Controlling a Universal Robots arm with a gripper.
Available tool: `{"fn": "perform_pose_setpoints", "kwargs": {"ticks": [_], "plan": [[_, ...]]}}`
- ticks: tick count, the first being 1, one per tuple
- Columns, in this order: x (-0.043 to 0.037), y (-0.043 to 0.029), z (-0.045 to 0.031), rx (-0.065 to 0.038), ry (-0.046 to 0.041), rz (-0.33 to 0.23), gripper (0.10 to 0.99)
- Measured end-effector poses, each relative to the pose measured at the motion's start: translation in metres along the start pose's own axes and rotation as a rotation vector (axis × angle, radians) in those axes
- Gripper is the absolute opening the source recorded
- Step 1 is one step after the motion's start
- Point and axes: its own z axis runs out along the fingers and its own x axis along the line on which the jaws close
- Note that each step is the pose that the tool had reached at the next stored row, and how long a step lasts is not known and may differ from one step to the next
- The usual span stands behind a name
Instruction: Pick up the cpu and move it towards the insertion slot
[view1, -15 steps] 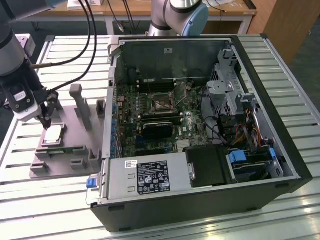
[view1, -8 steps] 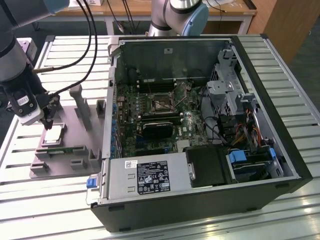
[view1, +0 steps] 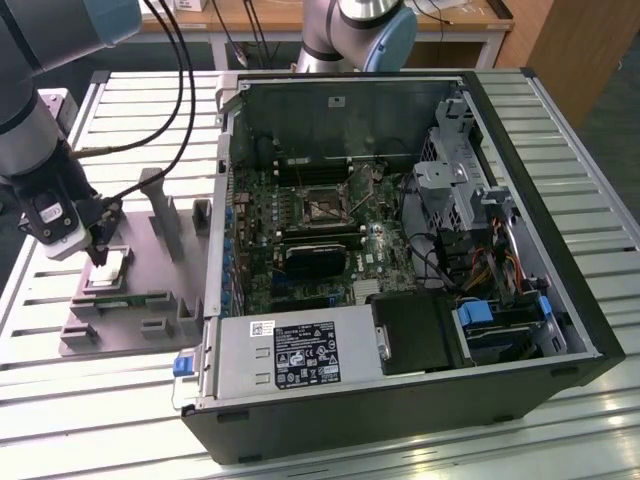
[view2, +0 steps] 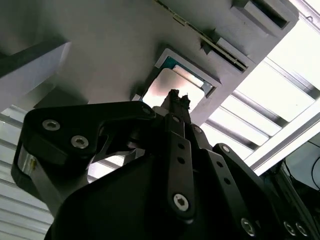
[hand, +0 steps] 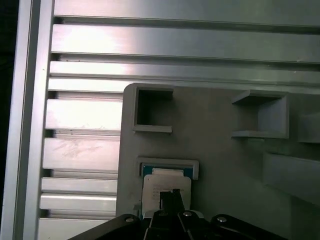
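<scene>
While my gripper (view2: 178, 96) looks pinched shut on nothing, the flat, shiny square cpu (view2: 165, 86) lies right beneath its slim black tips in a matte grey holder (view1: 150, 245), metal-framed insertion slot (view1: 322, 205) well apart.

**cpu (view1: 110, 268) in fixture pocket, insertion slot (view1: 322, 205) well apart**

cpu: small square, pale silvery top, lying flat in a framed pocket of the grey fixture plate (view1: 145, 250), on the exterior view's left. Both wrist views show the cpu (view2: 175, 86) (hand: 165, 186) level. insertion slot: square silver frame, dark centre, on the motherboard (view1: 262, 200) inside the open PC case (view1: 400, 420).
</scene>
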Motion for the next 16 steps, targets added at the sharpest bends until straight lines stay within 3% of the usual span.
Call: {"fn": "perform_pose_setpoints", "kwargs": {"ticks": [8,16], "plan": [[0.0021,-0.0007,0.01,0.0,-0.0003,0.003,0.102],[0.0023,-0.0007,0.0105,0.0,-0.0003,0.003,0.11]]}}
